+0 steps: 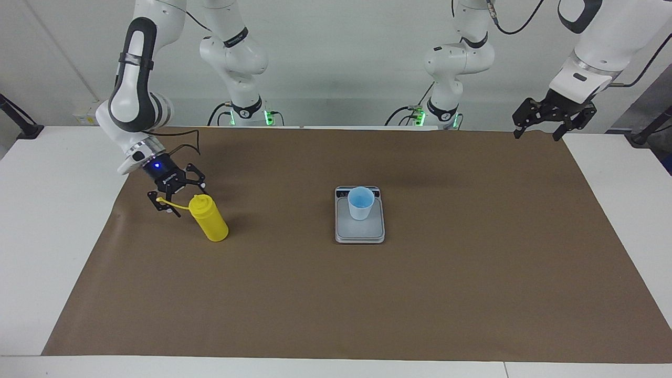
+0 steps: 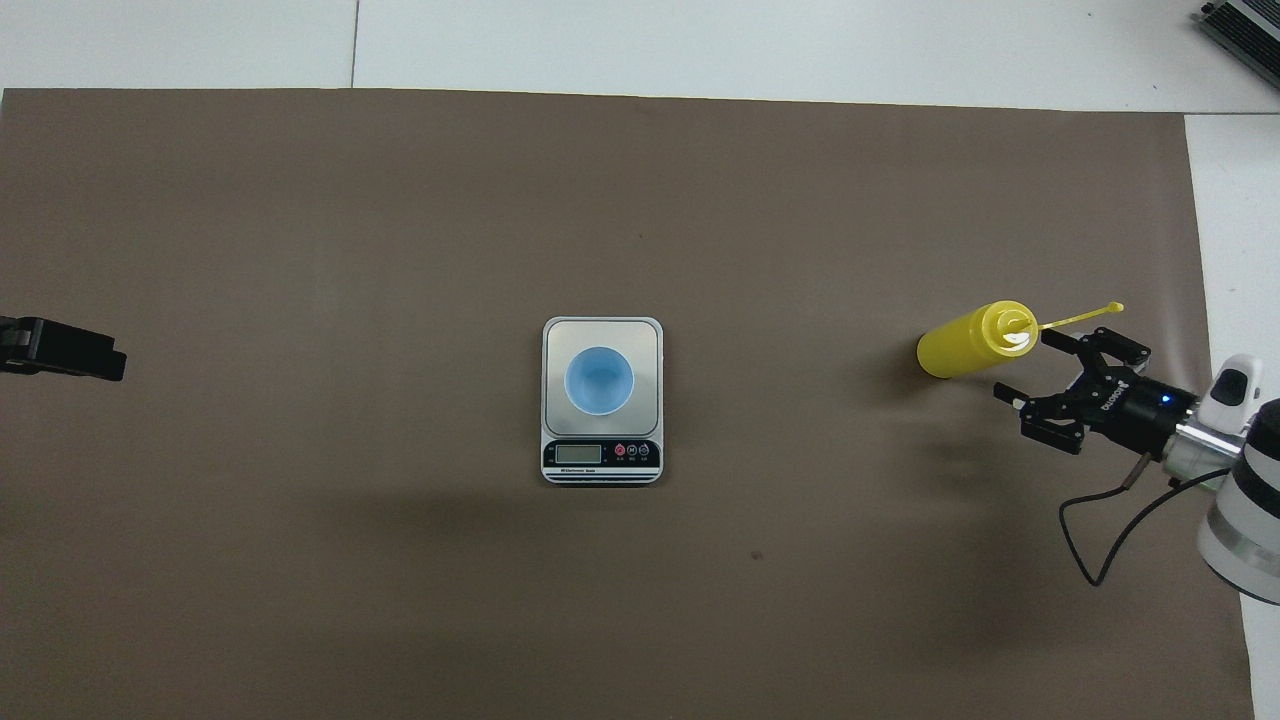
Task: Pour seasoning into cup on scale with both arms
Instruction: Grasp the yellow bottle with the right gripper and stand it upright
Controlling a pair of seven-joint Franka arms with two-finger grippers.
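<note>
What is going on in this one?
The right gripper, open, is beside the top of the bright yellow plastic squeeze bottle, by its cap strap, gripping nothing. The small light blue plastic cup stands on the flat silver-grey digital scale mid-table. The left gripper, open, waits above its end of the brown mat.

Both views are evenly and brightly lit by soft, diffuse light from above. The white bench [image 1: 31, 220] looks nearly washed out at its edges, while the brown mat [image 1: 367, 294] is matte and shows no glare. Shadows are faint and soft-edged: a small dark one lies on the mat beside the yellow bottle [image 2: 970, 340], and broad, dim patches fall near the scale [image 2: 601, 400]. Focus is sharp across both views, with no motion blur and straight edges.
</note>
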